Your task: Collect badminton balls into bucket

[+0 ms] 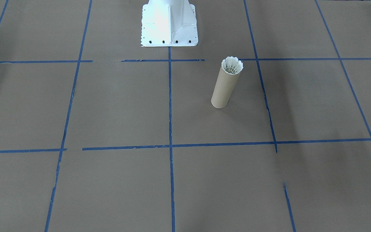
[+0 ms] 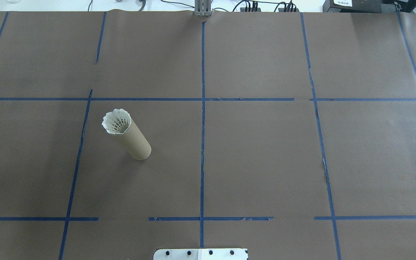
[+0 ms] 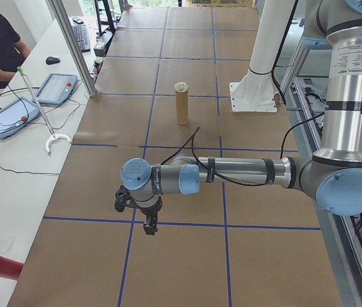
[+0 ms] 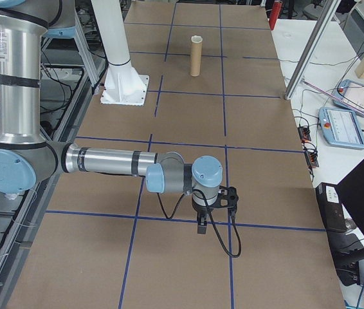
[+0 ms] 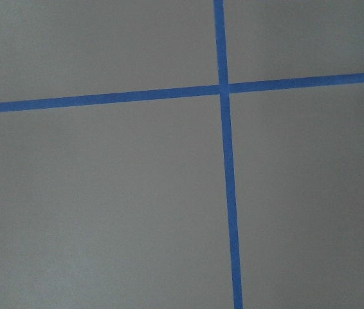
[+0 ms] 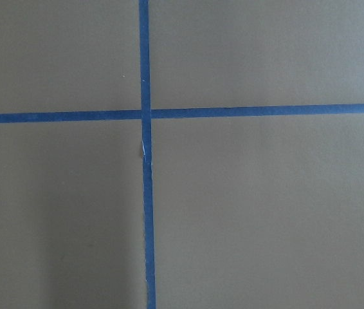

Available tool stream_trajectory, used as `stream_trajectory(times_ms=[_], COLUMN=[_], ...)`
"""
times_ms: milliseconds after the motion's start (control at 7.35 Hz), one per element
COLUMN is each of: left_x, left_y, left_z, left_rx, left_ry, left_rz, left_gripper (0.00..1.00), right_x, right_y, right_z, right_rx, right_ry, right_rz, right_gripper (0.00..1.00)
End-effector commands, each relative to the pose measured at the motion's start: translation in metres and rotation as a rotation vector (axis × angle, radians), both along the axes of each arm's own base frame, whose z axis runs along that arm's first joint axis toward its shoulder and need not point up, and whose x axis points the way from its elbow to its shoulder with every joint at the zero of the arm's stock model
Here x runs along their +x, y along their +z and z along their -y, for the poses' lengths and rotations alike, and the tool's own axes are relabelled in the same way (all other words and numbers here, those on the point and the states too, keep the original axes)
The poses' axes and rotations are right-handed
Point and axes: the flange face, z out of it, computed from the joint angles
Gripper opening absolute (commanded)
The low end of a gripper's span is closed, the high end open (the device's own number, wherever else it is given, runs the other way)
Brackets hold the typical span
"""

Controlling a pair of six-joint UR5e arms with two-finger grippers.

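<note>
One shuttlecock (image 2: pixel 116 122) sits feathers-up in the mouth of the upright bucket (image 2: pixel 133 141), so the collecting looks done. From the bucket, the left end effector (image 3: pixel 144 216) hangs well off toward the desk's (image 2: pixel 265 151) left end, the right end effector (image 4: pixel 209 209) well off toward the opposite end; the left arm is nearer. Whether either end effector is spread or pressed together, I cannot tell.

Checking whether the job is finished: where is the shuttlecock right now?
The shuttlecock sits in the open top of the upright cardboard tube, on the left half of the overhead view.
</note>
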Motion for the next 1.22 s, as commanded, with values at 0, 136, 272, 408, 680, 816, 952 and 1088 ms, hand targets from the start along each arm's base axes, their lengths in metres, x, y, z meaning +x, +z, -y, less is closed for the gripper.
stream_trajectory(times_ms=[0,136,272,408,680,816,952,1088], left_x=[-0.0096,-0.0103,-0.0104,-0.0119,-0.0113,-0.0119,-0.0125,-0.0155], left_y=[-0.0003,-0.0018,-0.0017,-0.0011,-0.0013,-0.0012,-0.0013,-0.0021], left_z=[-0.0001,-0.0001,-0.0001,-0.0003,-0.0012,-0.0015,-0.0016,-0.0019], left_rx=[0.002,0.004,0.004,0.004,-0.001,-0.002,-0.002,-0.001], left_ry=[-0.015,-0.017,-0.017,-0.020,-0.020,-0.022,-0.024,-0.030], left_rz=[0.020,0.019,0.020,0.020,0.011,0.010,0.008,0.008], left_gripper=[1.00,1.00,1.00,1.00,1.00,1.00,1.00,1.00], right_x=[0.0000,0.0000,0.0000,0.0000,0.0000,0.0000,0.0000,0.0000], right_y=[0.0000,0.0000,0.0002,0.0000,0.0000,0.0000,0.0000,0.0000], right_z=[0.0000,0.0000,-0.0001,0.0000,0.0000,0.0000,0.0000,0.0000], right_rx=[0.000,0.000,-0.002,0.000,0.000,0.000,0.000,0.000], right_ry=[0.000,0.000,0.000,0.000,0.000,0.000,0.000,0.000], right_rz=[0.000,0.000,0.000,0.000,0.000,0.000,0.000,0.000], right_gripper=[1.00,1.00,1.00,1.00,1.00,1.00,1.00,1.00])
